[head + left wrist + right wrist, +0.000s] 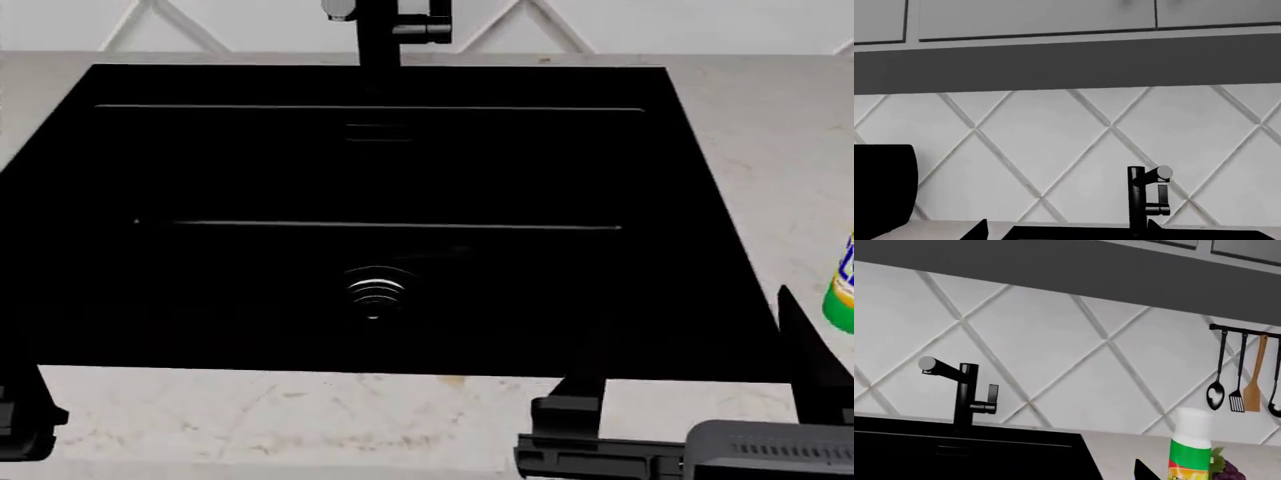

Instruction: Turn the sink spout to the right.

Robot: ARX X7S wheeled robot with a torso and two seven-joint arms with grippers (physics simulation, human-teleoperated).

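Observation:
The sink (694, 200) is a large black basin with a chrome-ringed drain (374, 292), set in pale stone. The sink spout (350, 10) is on its black post at the basin's far rim, its round end toward the left in the head view. It also shows in the wrist views: spout (1154, 174), spout (939, 367). A short side lever (991, 394) sits beside the post. My right gripper (687, 370) hovers over the near right corner, fingers wide apart and empty, far from the spout. Only a sliver of my left gripper (20, 415) shows at the near left edge.
A green and white bottle (841, 285) stands on the counter right of the sink, with dark grapes (1227, 472) beside it. Utensils (1241, 375) hang on a wall rail at the right. A black rounded object (884, 190) stands left of the sink. Diamond tiles back the counter.

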